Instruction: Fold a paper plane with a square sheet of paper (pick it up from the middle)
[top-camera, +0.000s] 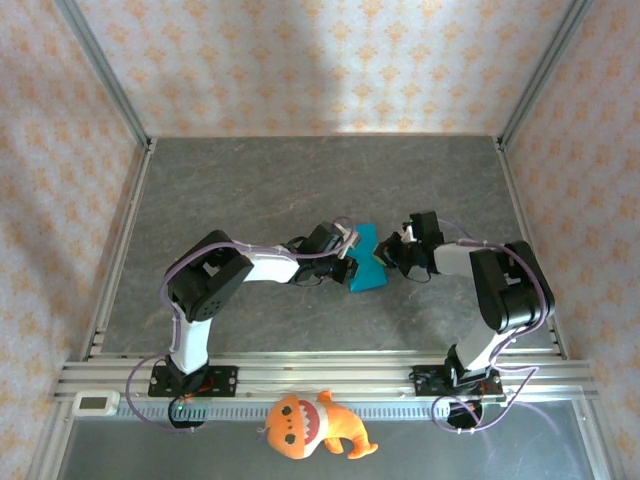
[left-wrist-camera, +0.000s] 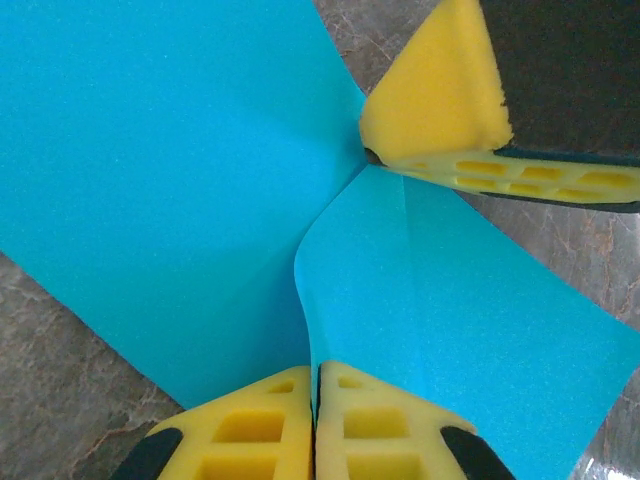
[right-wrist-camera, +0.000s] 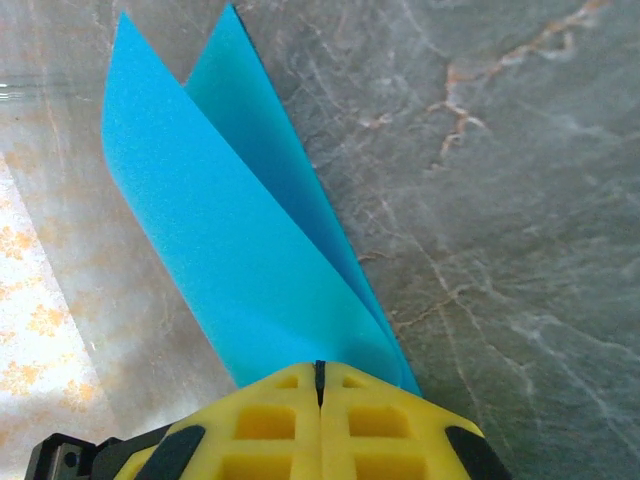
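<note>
Left gripper (left-wrist-camera: 315, 385) and right gripper (right-wrist-camera: 320, 372) are both clamped tight on the square sheet of paper (top-camera: 368, 262), centre of the top view. Pulling apart could tear it or skew the crease.

Matt sheet of paper (left-wrist-camera: 170, 160), marbled table (right-wrist-camera: 500, 200)
The paper is thin and finely grainy; the table looks smooth, veined like stone, faintly glossy.

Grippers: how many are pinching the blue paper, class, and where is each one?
2. The left gripper is shut on the blue paper from the left, the right gripper from the right, mid-table. No others seem hidden.
</note>
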